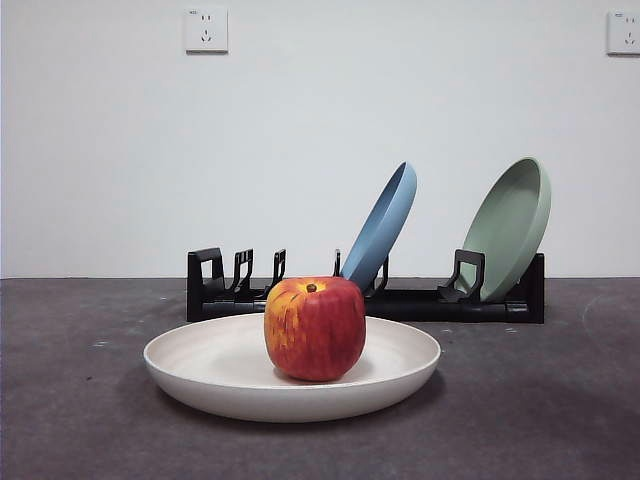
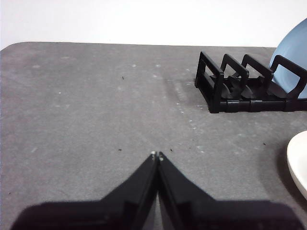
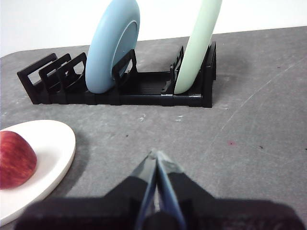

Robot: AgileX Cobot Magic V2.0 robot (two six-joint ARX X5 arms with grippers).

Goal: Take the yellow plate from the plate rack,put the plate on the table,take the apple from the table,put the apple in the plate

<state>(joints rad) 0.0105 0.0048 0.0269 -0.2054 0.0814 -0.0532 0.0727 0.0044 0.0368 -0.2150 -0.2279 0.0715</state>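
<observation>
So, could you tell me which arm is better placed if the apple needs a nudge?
Right, probably: its shut gripper sees the apple on the plate. The left gripper, also shut, sees only the plate's edge.

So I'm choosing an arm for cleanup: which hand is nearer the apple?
Right. The right hand sits shut beside the plate holding the apple; the left hand, also shut, sees only the plate's edge.

A blue plate and a green plate lean tilted in separate slots, well beyond the claws. Two wall sockets sit high on the white wall farther back.
</observation>
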